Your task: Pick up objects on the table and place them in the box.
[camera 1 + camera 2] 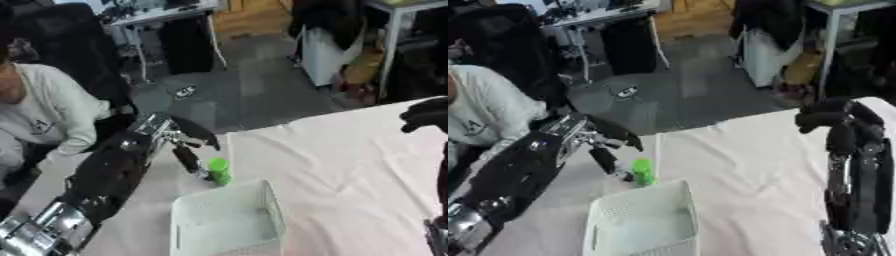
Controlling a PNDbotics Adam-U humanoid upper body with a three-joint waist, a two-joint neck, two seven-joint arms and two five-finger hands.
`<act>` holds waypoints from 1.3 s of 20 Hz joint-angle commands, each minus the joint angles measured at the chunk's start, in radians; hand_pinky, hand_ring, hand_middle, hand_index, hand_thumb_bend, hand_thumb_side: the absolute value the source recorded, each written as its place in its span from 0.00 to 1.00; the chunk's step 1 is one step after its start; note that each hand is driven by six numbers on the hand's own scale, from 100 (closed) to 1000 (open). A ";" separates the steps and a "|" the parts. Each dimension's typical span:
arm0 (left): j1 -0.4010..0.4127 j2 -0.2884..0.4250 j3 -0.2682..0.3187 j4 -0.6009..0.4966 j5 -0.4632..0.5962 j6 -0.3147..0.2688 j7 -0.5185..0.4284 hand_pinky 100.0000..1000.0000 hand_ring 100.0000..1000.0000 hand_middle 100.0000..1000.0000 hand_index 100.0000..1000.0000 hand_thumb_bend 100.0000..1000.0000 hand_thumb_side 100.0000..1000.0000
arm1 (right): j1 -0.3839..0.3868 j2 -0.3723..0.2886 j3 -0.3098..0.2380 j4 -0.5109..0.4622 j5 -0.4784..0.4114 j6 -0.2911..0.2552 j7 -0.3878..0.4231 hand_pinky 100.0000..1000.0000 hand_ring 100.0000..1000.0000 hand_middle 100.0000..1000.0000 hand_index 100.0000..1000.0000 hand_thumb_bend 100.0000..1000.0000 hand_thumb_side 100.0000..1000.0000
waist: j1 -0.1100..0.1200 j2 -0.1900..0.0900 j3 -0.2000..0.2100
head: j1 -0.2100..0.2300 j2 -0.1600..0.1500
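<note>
- Reaching down at the green object with its fingertips, the left hand touches its side, just behind the white box.
- It looks light, rigid, maybe slick; gripping mid-body seems safest.
- The right hand hangs curled, empty, well apart.

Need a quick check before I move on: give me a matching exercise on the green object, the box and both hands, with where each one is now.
Things:
1. green object
2. box
3. left hand
4. right hand

Places or states:
A. raised at the table's right side, holding nothing
B. white, standing near the table's front edge
C. fingers reaching down at the green object
D. upright just behind the box

Pairs: 1-D, 2-B, 3-C, 4-A
</note>
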 commanded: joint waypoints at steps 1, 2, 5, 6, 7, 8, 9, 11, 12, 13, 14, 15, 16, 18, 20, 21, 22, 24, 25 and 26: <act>-0.019 0.015 0.021 0.004 -0.020 -0.183 -0.191 1.00 1.00 1.00 1.00 0.69 0.85 | -0.023 0.014 -0.002 -0.023 -0.002 -0.001 0.000 0.33 0.46 0.49 0.51 0.00 1.00 | -0.007 -0.006 -0.004 | 0.021 -0.018; -0.019 0.013 0.026 0.012 -0.024 -0.182 -0.190 1.00 1.00 1.00 1.00 0.67 0.84 | -0.025 0.016 -0.002 -0.024 -0.003 -0.001 0.000 0.33 0.46 0.49 0.51 0.00 1.00 | -0.007 -0.004 -0.006 | 0.023 -0.018; -0.022 0.010 0.035 0.027 -0.040 -0.177 -0.186 1.00 1.00 1.00 1.00 0.70 0.84 | -0.028 0.019 0.000 -0.026 -0.005 -0.001 0.002 0.33 0.46 0.49 0.51 0.00 1.00 | -0.005 0.000 -0.010 | 0.026 -0.021; -0.022 0.010 0.037 0.031 -0.045 -0.176 -0.183 1.00 1.00 1.00 1.00 0.70 0.84 | -0.029 0.019 0.001 -0.026 -0.005 -0.001 0.003 0.33 0.46 0.49 0.51 0.00 1.00 | -0.004 0.001 -0.011 | 0.026 -0.022; -0.023 0.009 0.039 0.033 -0.050 -0.176 -0.180 1.00 1.00 1.00 1.00 0.70 0.84 | -0.030 0.020 0.003 -0.026 -0.006 -0.002 0.004 0.33 0.46 0.49 0.51 0.00 1.00 | -0.004 0.002 -0.013 | 0.027 -0.024; -0.023 0.009 0.042 0.036 -0.055 -0.176 -0.175 1.00 1.00 1.00 1.00 0.70 0.85 | -0.031 0.021 0.005 -0.026 -0.007 -0.002 0.006 0.33 0.46 0.49 0.51 0.00 1.00 | -0.004 0.003 -0.014 | 0.027 -0.025; -0.022 0.008 0.044 0.039 -0.060 -0.177 -0.170 1.00 1.00 1.00 1.00 0.69 0.85 | -0.033 0.022 0.007 -0.026 -0.008 -0.003 0.008 0.33 0.46 0.49 0.51 0.00 1.00 | -0.004 0.004 -0.015 | 0.027 -0.027; -0.021 0.006 0.047 0.045 -0.069 -0.179 -0.159 1.00 1.00 1.00 1.00 0.69 0.84 | -0.035 0.022 0.010 -0.025 -0.010 -0.004 0.012 0.33 0.46 0.49 0.51 0.00 1.00 | -0.004 0.005 -0.015 | 0.027 -0.029; -0.020 0.005 0.048 0.047 -0.073 -0.179 -0.155 1.00 1.00 1.00 1.00 0.69 0.85 | -0.035 0.022 0.012 -0.025 -0.010 -0.005 0.013 0.33 0.46 0.49 0.51 0.00 1.00 | -0.003 0.005 -0.016 | 0.028 -0.030; -0.020 0.004 0.050 0.050 -0.078 -0.179 -0.150 1.00 1.00 1.00 1.00 0.69 0.84 | -0.035 0.022 0.013 -0.024 -0.011 -0.006 0.015 0.33 0.46 0.49 0.51 0.00 1.00 | -0.003 0.005 -0.016 | 0.028 -0.031; -0.019 0.004 0.051 0.053 -0.083 -0.179 -0.145 1.00 1.00 1.00 1.00 0.69 0.84 | -0.036 0.023 0.013 -0.025 -0.011 -0.006 0.016 0.33 0.46 0.49 0.51 0.00 1.00 | -0.003 0.006 -0.016 | 0.029 -0.031; -0.019 0.003 0.052 0.055 -0.087 -0.179 -0.142 1.00 1.00 1.00 1.00 0.69 0.84 | -0.036 0.023 0.013 -0.025 -0.012 -0.006 0.016 0.33 0.46 0.49 0.51 0.00 1.00 | -0.003 0.006 -0.017 | 0.030 -0.031; -0.017 0.003 0.054 0.058 -0.092 -0.178 -0.138 1.00 1.00 1.00 1.00 0.69 0.84 | -0.037 0.024 0.013 -0.025 -0.013 -0.007 0.016 0.33 0.46 0.49 0.51 0.00 1.00 | -0.003 0.007 -0.018 | 0.031 -0.031; -0.014 0.000 0.057 0.065 -0.100 -0.178 -0.132 1.00 1.00 1.00 1.00 0.69 0.84 | -0.038 0.025 0.013 -0.025 -0.013 -0.007 0.017 0.33 0.46 0.49 0.51 0.00 1.00 | -0.002 0.008 -0.019 | 0.033 -0.032; -0.011 -0.002 0.060 0.073 -0.105 -0.178 -0.128 1.00 1.00 1.00 1.00 0.70 0.82 | -0.040 0.026 0.014 -0.026 -0.014 -0.008 0.018 0.33 0.46 0.49 0.51 0.00 1.00 | -0.002 0.009 -0.021 | 0.034 -0.033; -0.010 -0.002 0.061 0.077 -0.108 -0.178 -0.126 1.00 1.00 1.00 1.00 0.70 0.81 | -0.041 0.027 0.015 -0.027 -0.014 -0.008 0.019 0.33 0.46 0.49 0.51 0.00 1.00 | -0.001 0.010 -0.022 | 0.035 -0.033; -0.009 -0.003 0.062 0.080 -0.110 -0.178 -0.125 1.00 1.00 1.00 1.00 0.70 0.80 | -0.042 0.028 0.014 -0.027 -0.014 -0.008 0.019 0.33 0.46 0.49 0.51 0.00 1.00 | -0.001 0.011 -0.023 | 0.036 -0.034; -0.009 -0.004 0.065 0.086 -0.113 -0.177 -0.123 1.00 1.00 1.00 1.00 0.69 0.78 | -0.043 0.029 0.014 -0.028 -0.014 -0.008 0.019 0.33 0.46 0.49 0.51 0.00 1.00 | 0.000 0.013 -0.025 | 0.038 -0.035; -0.009 -0.005 0.067 0.088 -0.115 -0.175 -0.123 1.00 1.00 1.00 1.00 0.68 0.77 | -0.044 0.030 0.014 -0.028 -0.014 -0.008 0.019 0.33 0.46 0.49 0.51 0.00 1.00 | 0.001 0.014 -0.026 | 0.039 -0.036; -0.008 -0.005 0.068 0.090 -0.116 -0.173 -0.122 1.00 1.00 1.00 1.00 0.67 0.76 | -0.044 0.030 0.014 -0.029 -0.014 -0.008 0.019 0.33 0.46 0.49 0.51 0.00 1.00 | 0.001 0.014 -0.027 | 0.039 -0.036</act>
